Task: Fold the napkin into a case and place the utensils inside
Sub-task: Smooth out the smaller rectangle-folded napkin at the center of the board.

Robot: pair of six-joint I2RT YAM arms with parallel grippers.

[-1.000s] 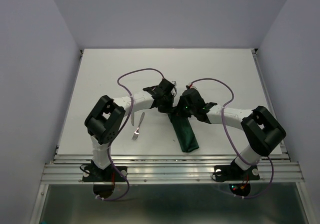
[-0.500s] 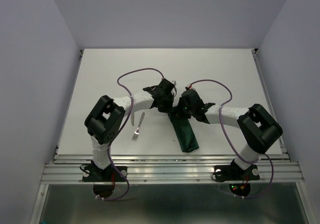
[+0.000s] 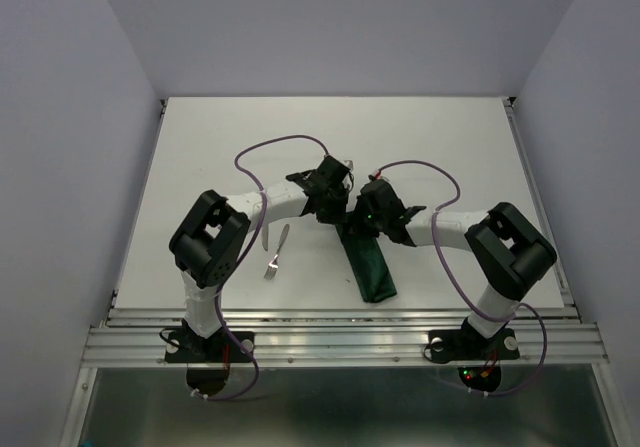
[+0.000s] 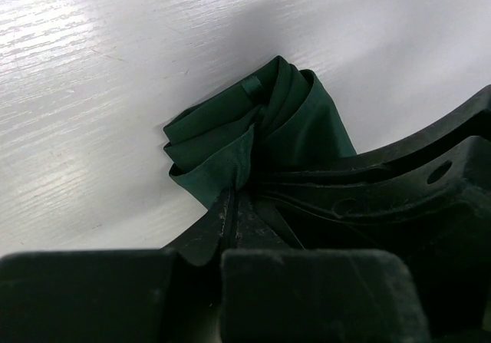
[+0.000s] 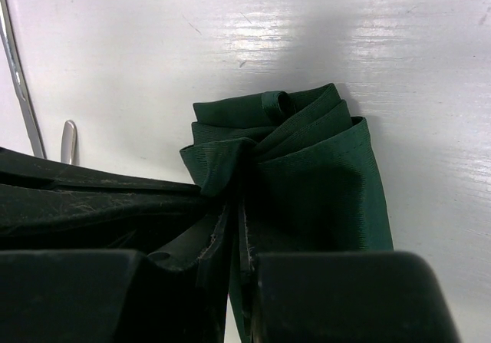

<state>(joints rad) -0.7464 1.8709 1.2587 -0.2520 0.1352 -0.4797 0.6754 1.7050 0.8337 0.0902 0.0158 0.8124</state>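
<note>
Broadly, the white table carries everything. On it the dark green napkin lies folded into a narrow case, its long axis running from both hands back toward the arm bases and slanting a little to the right. The left hand is clenched on the bunched far end of that strip, with cloth gathered between its fingers. The right hand, close beside it, pinches the same end from the other side. The fork lies outward of the left hand, alongside that forearm, well apart from the napkin and not parallel to it, so the left arm looks the nearer one to fetch it. A silver strip, perhaps the knife, shows beyond the right hand's fingers. No brand, label or writing can be read.
</note>
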